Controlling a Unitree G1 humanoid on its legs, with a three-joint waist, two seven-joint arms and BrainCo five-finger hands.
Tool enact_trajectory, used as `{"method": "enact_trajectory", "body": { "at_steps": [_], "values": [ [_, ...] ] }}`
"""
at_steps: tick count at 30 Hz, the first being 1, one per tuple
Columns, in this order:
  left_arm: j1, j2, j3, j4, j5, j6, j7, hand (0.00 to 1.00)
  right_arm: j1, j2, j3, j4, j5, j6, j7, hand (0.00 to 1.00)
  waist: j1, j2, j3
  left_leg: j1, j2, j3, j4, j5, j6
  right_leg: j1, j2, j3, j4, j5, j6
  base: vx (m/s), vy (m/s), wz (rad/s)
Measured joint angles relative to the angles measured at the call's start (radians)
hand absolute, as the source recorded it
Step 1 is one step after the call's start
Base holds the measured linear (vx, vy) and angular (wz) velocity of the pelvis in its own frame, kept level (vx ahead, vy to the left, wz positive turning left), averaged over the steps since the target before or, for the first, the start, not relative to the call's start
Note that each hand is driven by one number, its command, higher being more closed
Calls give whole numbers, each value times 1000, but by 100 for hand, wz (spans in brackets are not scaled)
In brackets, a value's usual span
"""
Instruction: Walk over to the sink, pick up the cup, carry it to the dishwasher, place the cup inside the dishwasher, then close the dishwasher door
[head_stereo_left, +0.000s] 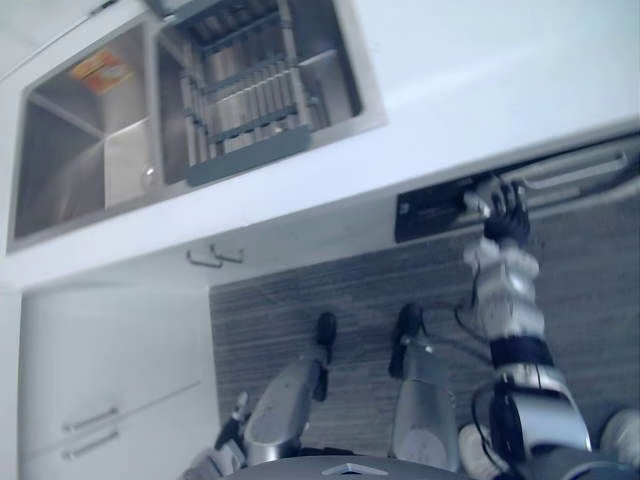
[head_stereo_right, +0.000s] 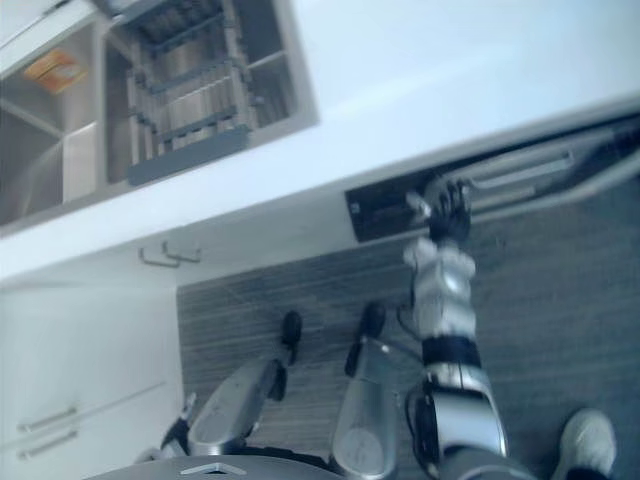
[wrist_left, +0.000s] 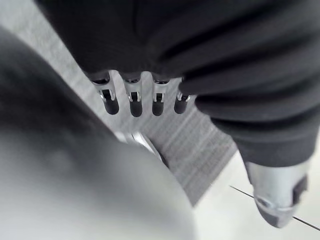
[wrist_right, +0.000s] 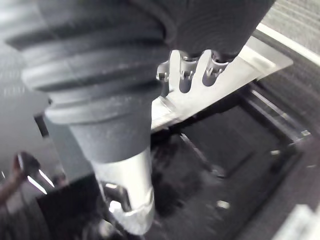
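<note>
The dishwasher door (head_stereo_left: 435, 212) stood ajar under the front of the counter (head_stereo_left: 480, 90). Its top edge ran along that front, with dark interior behind it. The right hand (head_stereo_left: 505, 215) lay on this edge, fingers (wrist_right: 186, 80) straight against the silver lip and clamped on nothing. Closing looked to need a push away from the robot, square to the door's long edge. The left hand (wrist_left: 136, 102), slack and empty, hung well back from the door. The sink (head_stereo_left: 70, 150) lay far to the door's left.
</note>
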Motion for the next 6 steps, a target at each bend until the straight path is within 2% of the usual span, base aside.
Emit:
{"method": "enact_trajectory", "body": {
  "at_steps": [1,2,3,4,5,6],
  "values": [
    [1,-1,-5,-2,-7,-8,-13,0,43,12,14,1,-4,-7,15,0,-6,-4,0,10,5,-2,-5,-3,4,20,0,-15,-8,-5,7,-12,-115,87],
    [8,4,-3,5,-14,-20,-25,0,129,50,39,6,-7,-29,45,0,-13,-29,6,24,0,12,32,-5,7,50,-10,-36,-11,-9,8,-10,-36,56],
    [16,7,1,4,-19,-21,-34,0,169,71,56,15,-11,-41,50,0,-13,-38,3,26,-8,30,70,-9,11,58,-18,-43,-12,-9,9,13,-20,47],
    [32,8,9,3,-20,-21,-44,0,244,110,80,54,-26,-67,60,0,-13,-50,-10,34,-11,61,121,-30,27,75,-20,-55,-22,-8,9,40,6,21],
    [49,13,13,6,-18,-14,-50,0,299,151,96,101,-39,-70,65,0,-16,-55,-31,61,-4,82,101,-70,21,79,-13,-62,-22,-8,11,58,29,20],
    [53,22,13,7,-17,-10,-53,0,332,189,94,143,-49,-72,65,0,-18,-60,-43,62,0,91,88,-72,29,89,-11,-63,-35,-5,18,45,36,8]
  ]
}}
